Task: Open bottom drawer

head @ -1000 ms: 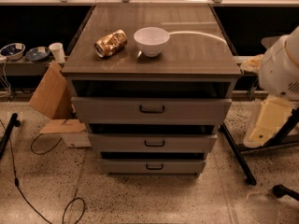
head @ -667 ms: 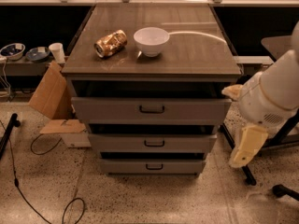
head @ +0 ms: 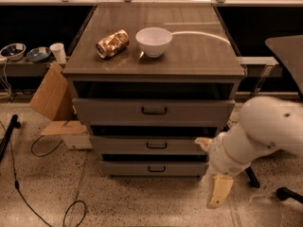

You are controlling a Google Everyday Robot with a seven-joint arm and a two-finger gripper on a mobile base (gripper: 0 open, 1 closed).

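Observation:
The bottom drawer [head: 154,168] is the lowest grey front of the cabinet [head: 154,65], with a small black bar handle [head: 156,169]. It looks shut, with a dark gap above it. The middle drawer [head: 151,145] and the top drawer [head: 154,111] sit above it. My gripper [head: 215,183] hangs low at the cabinet's front right corner, just right of the bottom drawer front and apart from its handle. My white arm [head: 265,129] reaches in from the right.
A crushed gold can [head: 112,43] and a white bowl [head: 154,41] stand on the cabinet top. Cardboard [head: 49,96] leans at the left. Black cables [head: 42,150] lie on the floor. A chair base [head: 289,194] is at the right.
My arm has swung down and to the left, bringing the gripper from the right of the cabinet to its lower right corner. The drawers have not moved.

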